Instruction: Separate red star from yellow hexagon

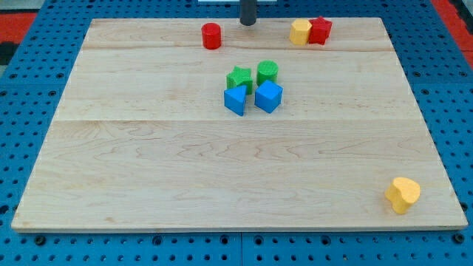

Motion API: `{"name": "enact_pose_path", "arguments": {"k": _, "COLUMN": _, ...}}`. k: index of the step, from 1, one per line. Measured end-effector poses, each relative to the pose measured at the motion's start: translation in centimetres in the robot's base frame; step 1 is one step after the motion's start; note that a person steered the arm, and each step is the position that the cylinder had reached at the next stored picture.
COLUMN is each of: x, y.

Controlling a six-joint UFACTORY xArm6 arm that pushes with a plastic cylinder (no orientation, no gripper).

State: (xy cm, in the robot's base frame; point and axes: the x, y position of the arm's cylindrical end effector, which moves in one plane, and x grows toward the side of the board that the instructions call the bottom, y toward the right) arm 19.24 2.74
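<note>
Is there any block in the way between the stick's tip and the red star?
Only one: the yellow hexagon block sits between my tip and the red star block, touching the star's left side. The wooden board between tip and hexagon is bare.

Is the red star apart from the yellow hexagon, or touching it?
Touching. The red star sits flush against the yellow hexagon at the view's top; my tip is off to their left.

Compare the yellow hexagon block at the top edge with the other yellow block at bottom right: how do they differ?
Position: the yellow hexagon block sits at the view's top; the yellow heart-like block sits near the bottom right corner.
Neighbours: the yellow hexagon block touches the red star block; the yellow heart-like block stands alone.
Shape: the hexagon is faceted; the other is lobed.
Shared: the same yellow. My tip touches neither.
</note>
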Motion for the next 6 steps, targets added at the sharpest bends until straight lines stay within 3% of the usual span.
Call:
{"name": "enact_pose_path", "arguments": {"k": 2, "x": 0.0, "y": 6.9}}
{"name": "enact_pose_path", "arguments": {"k": 4, "x": 1.0, "y": 9.1}}
{"name": "enact_pose_path", "arguments": {"k": 5, "x": 1.6, "y": 12.9}}
{"name": "enact_pose_path", "arguments": {"k": 6, "x": -0.1, "y": 13.8}}
